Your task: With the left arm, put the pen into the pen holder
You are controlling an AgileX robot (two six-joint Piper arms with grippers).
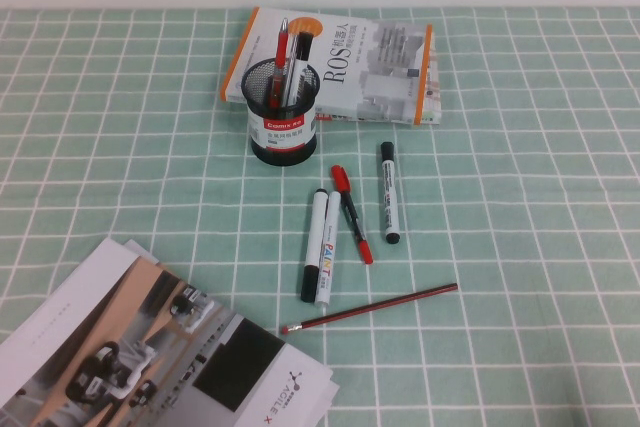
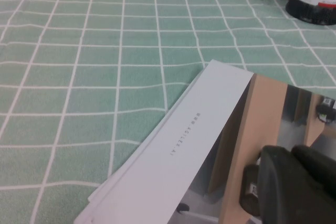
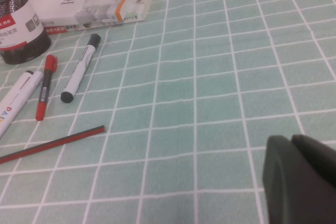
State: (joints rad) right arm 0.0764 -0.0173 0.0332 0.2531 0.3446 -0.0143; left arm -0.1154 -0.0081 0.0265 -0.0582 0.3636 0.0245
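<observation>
The black mesh pen holder [image 1: 283, 114] stands in front of a book. The slim red pen [image 1: 282, 48] stands upright in it beside a black-capped marker. The holder also shows in the left wrist view [image 2: 315, 1] and the right wrist view [image 3: 18, 30]. Neither arm shows in the high view. My left gripper [image 2: 292, 153] is shut and empty, low over a brochure, well away from the holder. My right gripper [image 3: 291, 141] is shut and empty, over bare green cloth.
A ROS book [image 1: 350, 62] lies behind the holder. On the cloth lie two white markers [image 1: 318, 242], a red-capped black pen [image 1: 351, 213], a black-capped marker [image 1: 389, 192] and a dark-red pencil [image 1: 370, 309]. A brochure stack [image 1: 140, 347] lies at the near left.
</observation>
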